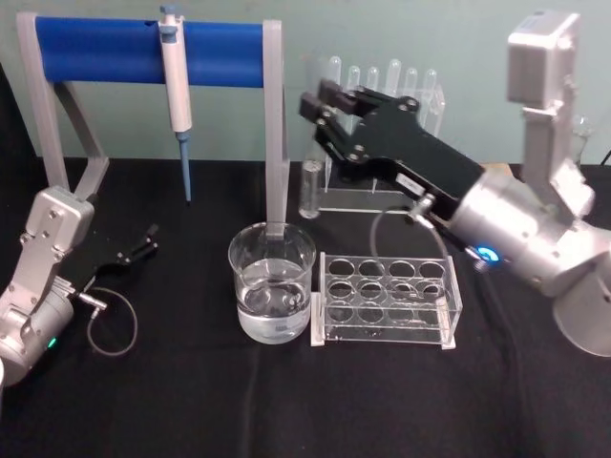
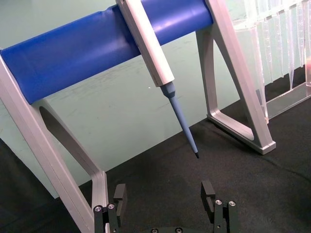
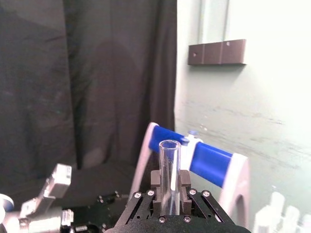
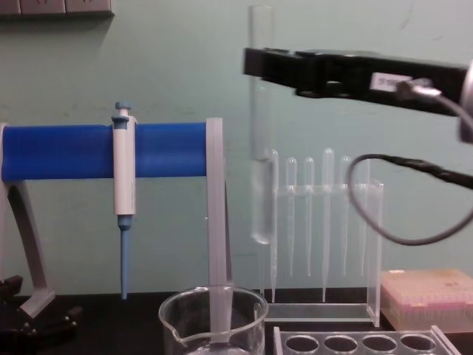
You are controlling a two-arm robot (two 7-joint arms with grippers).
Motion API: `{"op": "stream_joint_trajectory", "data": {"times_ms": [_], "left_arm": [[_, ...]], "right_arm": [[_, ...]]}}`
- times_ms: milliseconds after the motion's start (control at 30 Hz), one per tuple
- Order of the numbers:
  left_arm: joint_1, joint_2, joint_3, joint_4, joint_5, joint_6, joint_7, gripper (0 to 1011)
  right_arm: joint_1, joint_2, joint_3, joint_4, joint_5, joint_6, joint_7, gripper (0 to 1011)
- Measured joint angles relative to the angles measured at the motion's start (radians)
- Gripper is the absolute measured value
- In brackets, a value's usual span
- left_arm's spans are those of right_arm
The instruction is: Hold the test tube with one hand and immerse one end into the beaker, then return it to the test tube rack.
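Observation:
My right gripper (image 4: pixel 259 63) is shut on the test tube (image 4: pixel 260 148), a long clear glass tube held upright with its rounded end down. In the right wrist view the test tube (image 3: pixel 169 174) stands between the fingers with its open rim up. Its lower end hangs above the rim of the beaker (image 4: pixel 214 322), well right of the beaker's middle and not touching it. From the head view the beaker (image 1: pixel 272 281) holds clear liquid at table centre, and the test tube (image 1: pixel 310 186) shows behind it under the right gripper (image 1: pixel 323 107). The left gripper (image 1: pixel 143 243) rests open at the left.
A blue-barred stand (image 1: pixel 143 43) carries a hanging pipettor (image 1: pixel 177 86) behind the beaker. A clear holed tube rack (image 1: pixel 387 301) stands right of the beaker. Thin plastic pipettes (image 4: pixel 318 214) hang in a clear holder at the back. A pink tip box (image 4: pixel 429 296) sits at the far right.

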Motion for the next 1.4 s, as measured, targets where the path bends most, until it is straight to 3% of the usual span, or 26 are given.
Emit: {"op": "stream_joint_trajectory", "data": {"times_ms": [233, 433, 1100, 1400], "left_arm": [[0.000, 0.000, 0.000, 0.000, 0.000, 0.000, 0.000, 1000], [0.000, 0.000, 0.000, 0.000, 0.000, 0.000, 0.000, 1000], [0.000, 0.000, 0.000, 0.000, 0.000, 0.000, 0.000, 1000], [0.000, 0.000, 0.000, 0.000, 0.000, 0.000, 0.000, 1000]], "right_arm": [[-0.080, 0.063, 0.043, -0.036, 0.000, 0.017, -0.032, 221], [-0.122, 0.081, 0.052, -0.009, -0.013, 0.017, -0.041, 221], [-0.128, 0.050, 0.020, 0.093, -0.095, 0.000, -0.030, 221], [-0.125, 0.037, -0.005, 0.140, -0.154, -0.011, -0.017, 221]]}}
